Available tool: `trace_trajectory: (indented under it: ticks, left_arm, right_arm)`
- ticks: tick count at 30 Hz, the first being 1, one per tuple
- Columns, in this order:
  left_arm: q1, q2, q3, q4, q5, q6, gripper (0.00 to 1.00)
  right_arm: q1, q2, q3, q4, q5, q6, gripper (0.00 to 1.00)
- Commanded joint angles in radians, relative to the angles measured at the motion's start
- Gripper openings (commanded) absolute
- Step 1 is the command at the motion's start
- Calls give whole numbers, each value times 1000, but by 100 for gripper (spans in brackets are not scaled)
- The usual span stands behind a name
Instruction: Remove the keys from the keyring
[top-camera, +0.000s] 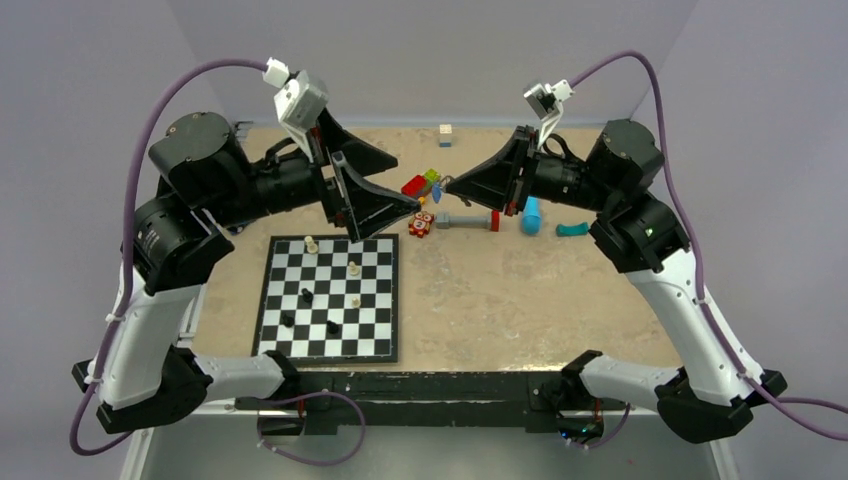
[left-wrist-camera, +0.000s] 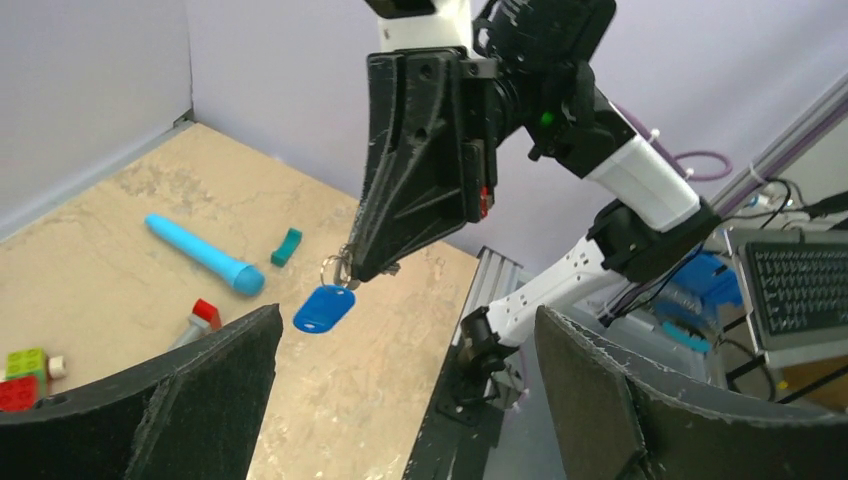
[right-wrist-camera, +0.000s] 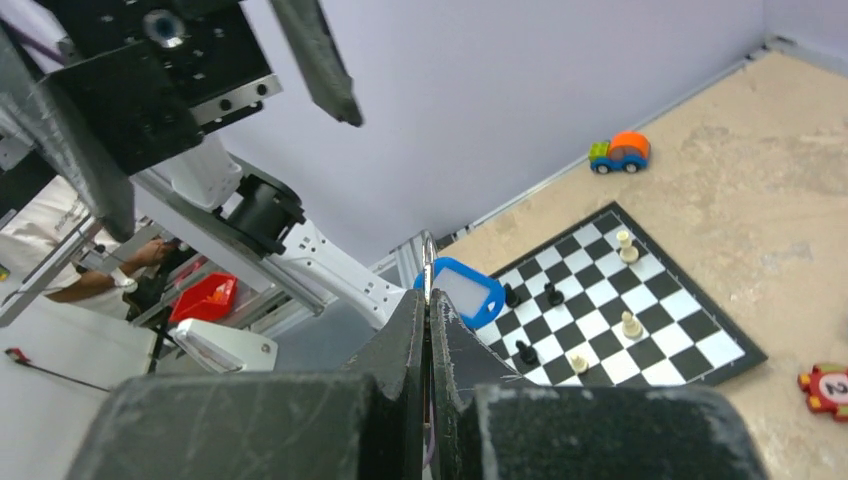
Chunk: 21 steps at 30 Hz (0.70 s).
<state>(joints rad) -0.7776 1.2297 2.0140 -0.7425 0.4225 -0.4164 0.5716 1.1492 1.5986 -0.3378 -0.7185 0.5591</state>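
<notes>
Two risks stand out. The right gripper (left-wrist-camera: 352, 274) is pressed together on the thin ring (left-wrist-camera: 334, 268) of the keyring, holding it in the air above the table (left-wrist-camera: 100, 240), and the blue tag (left-wrist-camera: 323, 309) dangles just below its tips. The left gripper (left-wrist-camera: 408, 318) is spread wide, facing the tag but apart from it. Any keys are too small to make out at the ring. The pinch on so thin a wire looks slight, so a tug from the left could pull the ring free and drop it. The tag hangs loose and may swing, so the left jaws could shut on air instead of the tag.
</notes>
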Motion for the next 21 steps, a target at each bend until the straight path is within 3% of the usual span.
trace_trajectory:
  ticks: [1, 5, 11, 21]
  left_arm:
    - [6, -15, 14, -103, 24, 202, 100]
    - [19, 19, 83, -196, -25, 297, 100]
    - [33, 160, 262, -303, 75, 223, 99]
    - [83, 156, 205, -210, 290, 177, 87]
  right_arm:
    - [5, -26, -11, 20, 19, 37, 0]
    - [5, -8, 18, -32, -30, -21, 0]
    - [5, -19, 32, -34, -33, -58, 0]
    - [5, 10, 23, 9, -193, -126, 0]
